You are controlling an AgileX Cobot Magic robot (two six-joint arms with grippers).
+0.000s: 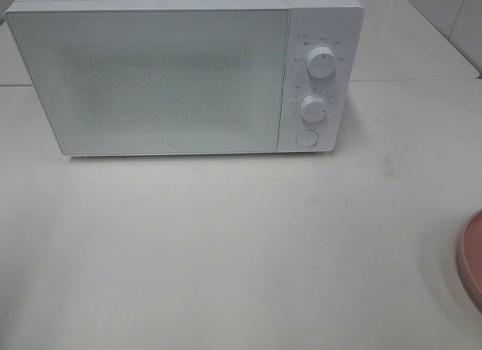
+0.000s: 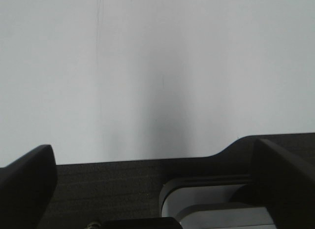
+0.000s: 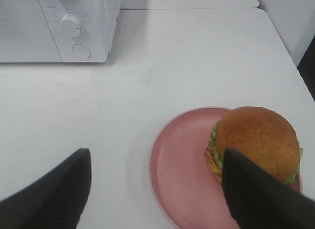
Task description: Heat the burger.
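the burger (image 3: 257, 140) sits on a pink plate (image 3: 179, 165) at the right edge of the worktop (image 1: 226, 252), well apart from the shut microwave (image 1: 151, 79). the right claw (image 3: 157, 189) hangs above the plate, spread wide and holding nothing; the left claw (image 2: 157, 189) is also wide and empty, apparently clear of everything. a squeezed bun could topple the tall stack, or the plate could be nudged off the near edge. wide bare worktop is left before the microwave door for swinging it open.

Bright, even light; soft shadows, slightly hazy pictures.
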